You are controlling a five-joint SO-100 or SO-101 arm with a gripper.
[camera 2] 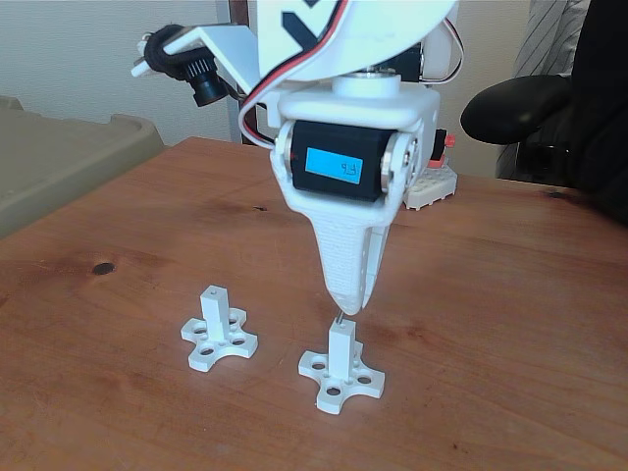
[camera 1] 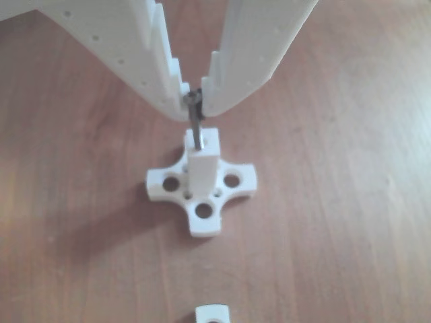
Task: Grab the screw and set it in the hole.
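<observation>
My white gripper (camera 1: pixel 194 101) comes down from the top of the other view, shut on the thin grey screw (camera 1: pixel 196 124) by its head. The screw hangs upright, and its lower tip is just beside the hole (camera 1: pixel 200 144) in the top face of the white post (camera 1: pixel 202 168), which stands on a cross-shaped base (camera 1: pixel 204 210). In the fixed view the gripper (camera 2: pixel 345 306) hangs straight above that same post (camera 2: pixel 340 345), with a short piece of the screw (camera 2: pixel 340 317) bridging fingertips and post top.
A second white post on a cross base (camera 2: pixel 218 334) stands to the left in the fixed view; its top edge shows at the bottom of the other view (camera 1: pixel 212 313). Wooden table (camera 2: pixel 510 324) all round, a tan bin (camera 2: pixel 59 157) far left, a dark chair (camera 2: pixel 530 108) behind.
</observation>
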